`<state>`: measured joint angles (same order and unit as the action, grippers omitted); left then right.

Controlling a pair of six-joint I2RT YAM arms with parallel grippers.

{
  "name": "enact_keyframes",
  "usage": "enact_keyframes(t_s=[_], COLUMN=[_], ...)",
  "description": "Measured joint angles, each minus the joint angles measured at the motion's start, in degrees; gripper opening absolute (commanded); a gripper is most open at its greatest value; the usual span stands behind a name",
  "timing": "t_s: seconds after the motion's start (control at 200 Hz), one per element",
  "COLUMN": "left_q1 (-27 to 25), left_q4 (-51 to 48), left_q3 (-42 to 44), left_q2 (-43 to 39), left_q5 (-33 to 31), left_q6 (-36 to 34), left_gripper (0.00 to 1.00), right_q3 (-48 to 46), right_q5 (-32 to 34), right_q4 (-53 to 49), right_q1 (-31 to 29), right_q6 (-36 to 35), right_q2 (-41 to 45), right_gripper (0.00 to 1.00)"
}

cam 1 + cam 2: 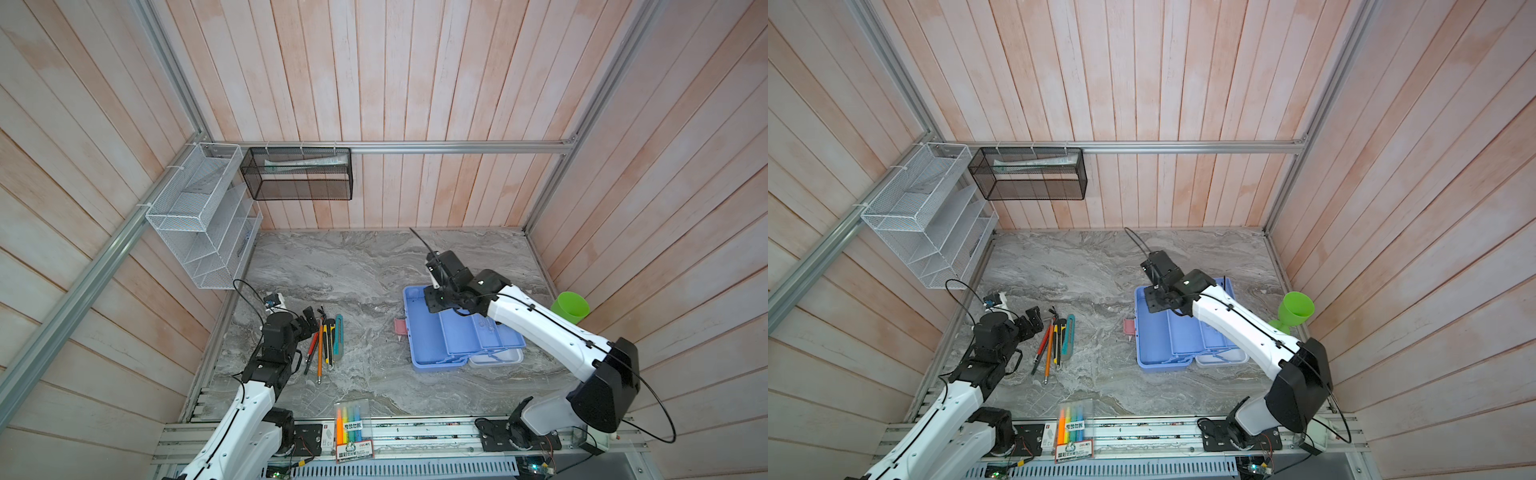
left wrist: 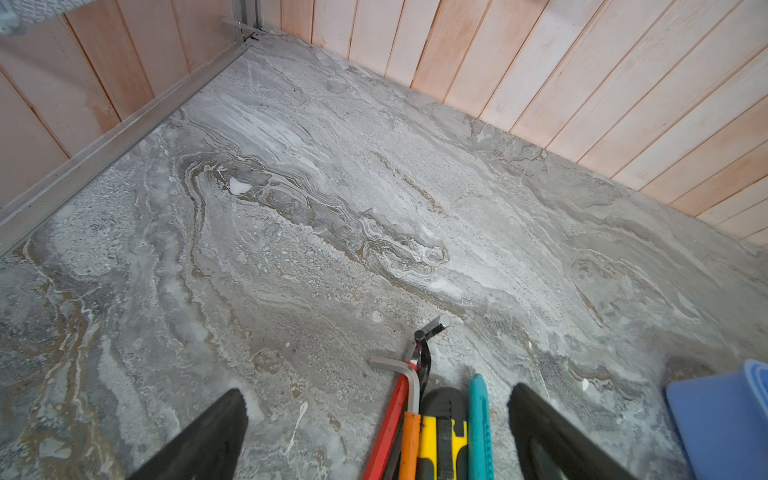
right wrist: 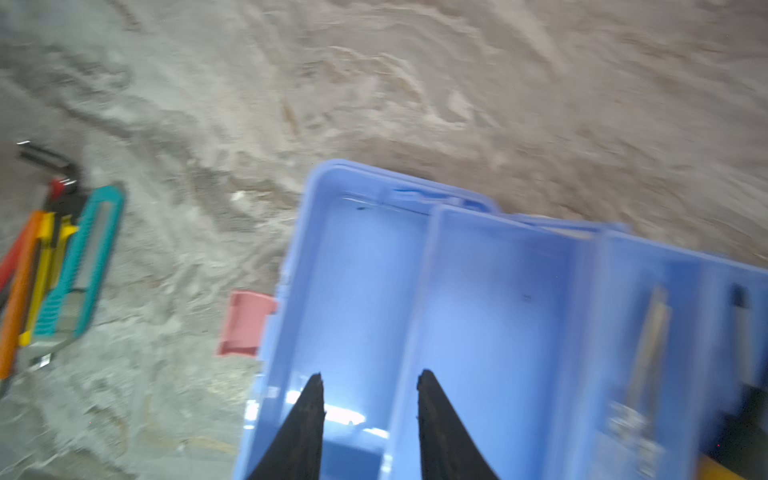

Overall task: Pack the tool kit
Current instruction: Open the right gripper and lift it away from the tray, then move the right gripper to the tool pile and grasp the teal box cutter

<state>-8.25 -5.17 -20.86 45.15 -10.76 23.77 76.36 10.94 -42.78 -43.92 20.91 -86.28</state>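
The tool kit's light blue case [image 1: 419,336] [image 1: 1154,340] lies open on the right of the marble table. Its blue tray [image 3: 511,299] is folded out over the white lid [image 1: 498,358], and a pink latch [image 3: 245,324] hangs at its side. My right gripper [image 3: 371,376] [image 1: 433,300] hovers open and empty over the base's far end. Two slim tools [image 3: 648,345] lie in the tray. On the left lie red- and orange-handled tools [image 2: 405,419], a yellow knife [image 2: 442,440] and a teal knife [image 1: 338,336]. My left gripper [image 2: 378,399] [image 1: 308,321] hovers wide open beside their tips.
A clear pack of coloured highlighters [image 1: 353,428] sits at the front edge. A green cup [image 1: 570,306] stands by the right wall. A white mesh rack [image 1: 199,216] and a black mesh basket [image 1: 299,174] hang on the back left walls.
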Motion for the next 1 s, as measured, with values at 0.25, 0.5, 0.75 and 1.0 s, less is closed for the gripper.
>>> enact_keyframes(t_s=[0.25, 0.5, 0.75, 1.0], left_q1=[0.00, 0.07, 0.20, 0.33], left_q4=[0.00, 0.00, 0.00, 0.00], left_q3=[0.00, 0.00, 0.00, 0.00], left_q2=[-0.20, -0.33, -0.33, -0.37], left_q5=[0.00, 0.00, 0.00, 0.00], left_q6=[0.02, 0.02, 0.04, 0.07], left_gripper=[1.00, 1.00, 1.00, 1.00], right_q3=[5.01, 15.06, 21.38, 24.15], right_q5=[-6.62, -11.39, -13.57, -13.66], right_q4=[13.20, 17.90, 17.18, 14.78], right_q1=[-9.35, -15.45, -17.59, -18.27], right_q6=[4.35, 8.37, 9.42, 9.53], right_q2=[-16.52, -31.95, -39.19, -42.12], right_gripper=[0.44, 0.48, 0.50, 0.50])
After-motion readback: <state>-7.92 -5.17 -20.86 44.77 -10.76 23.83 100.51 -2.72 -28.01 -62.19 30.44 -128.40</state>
